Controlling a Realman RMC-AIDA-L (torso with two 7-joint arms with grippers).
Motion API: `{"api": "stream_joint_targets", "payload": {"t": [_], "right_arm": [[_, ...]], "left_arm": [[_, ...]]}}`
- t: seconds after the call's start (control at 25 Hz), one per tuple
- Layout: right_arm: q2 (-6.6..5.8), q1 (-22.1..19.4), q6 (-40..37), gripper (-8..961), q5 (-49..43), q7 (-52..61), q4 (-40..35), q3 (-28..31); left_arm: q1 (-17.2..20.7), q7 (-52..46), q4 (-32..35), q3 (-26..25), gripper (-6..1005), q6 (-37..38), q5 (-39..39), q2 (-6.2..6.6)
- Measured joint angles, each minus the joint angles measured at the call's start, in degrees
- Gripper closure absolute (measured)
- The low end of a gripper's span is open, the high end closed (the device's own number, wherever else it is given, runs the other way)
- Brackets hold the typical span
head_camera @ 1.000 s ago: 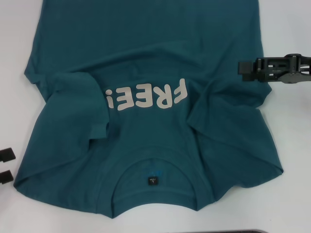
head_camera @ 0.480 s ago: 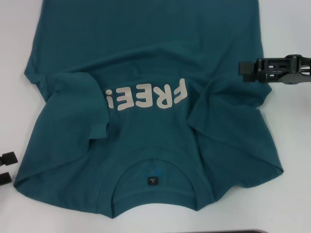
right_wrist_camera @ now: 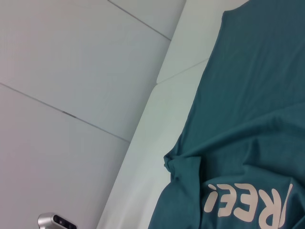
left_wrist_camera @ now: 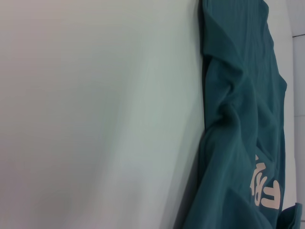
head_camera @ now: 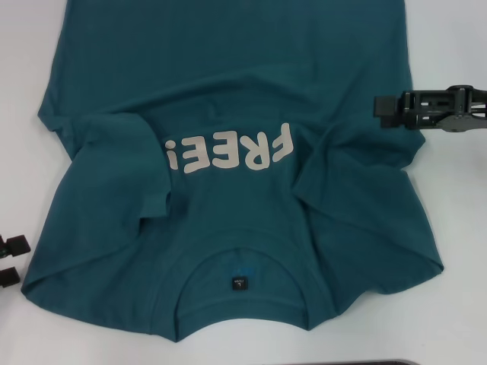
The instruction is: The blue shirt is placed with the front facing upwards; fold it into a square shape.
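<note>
The blue shirt (right_wrist_camera: 248, 119) lies on a white table (right_wrist_camera: 157, 143), its cloth rumpled into a small bunched fold at the edge nearest the table's bare part. Off-white letters (right_wrist_camera: 248, 202) run across the shirt. Beyond the table, the left arm's silver wrist camera shows above the pale floor (right_wrist_camera: 71, 71).

Head camera looks steeply down; both wrist cameras view the blue shirt (head_camera: 228, 152) obliquely from opposite sides.

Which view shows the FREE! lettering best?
The head view: the whole FREE! lettering on the blue shirt shows. The right wrist view cuts off its first letter; the left wrist view catches only a corner.
</note>
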Motion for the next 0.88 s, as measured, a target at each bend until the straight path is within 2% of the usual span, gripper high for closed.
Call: {"api": "stream_joint_targets", "payload": {"t": [0.44,0.68,0.88], "right_arm": [[0.0,0.2,-0.1,145,0.0,0.0,0.0,0.0],[0.0,0.2,-0.1,145,0.0,0.0,0.0,0.0],[0.0,0.2,-0.1,145,0.0,0.0,0.0,0.0]], "left_arm": [[0.0,1.0,0.2,1.3,213,1.2,0.3,-0.41],[0.0,1.1,0.3,3.8,236,2.2,0.3,-0.68],[-0.1,1.1,0.0,2.1,236,2.9,-0.1,-0.68]]}}
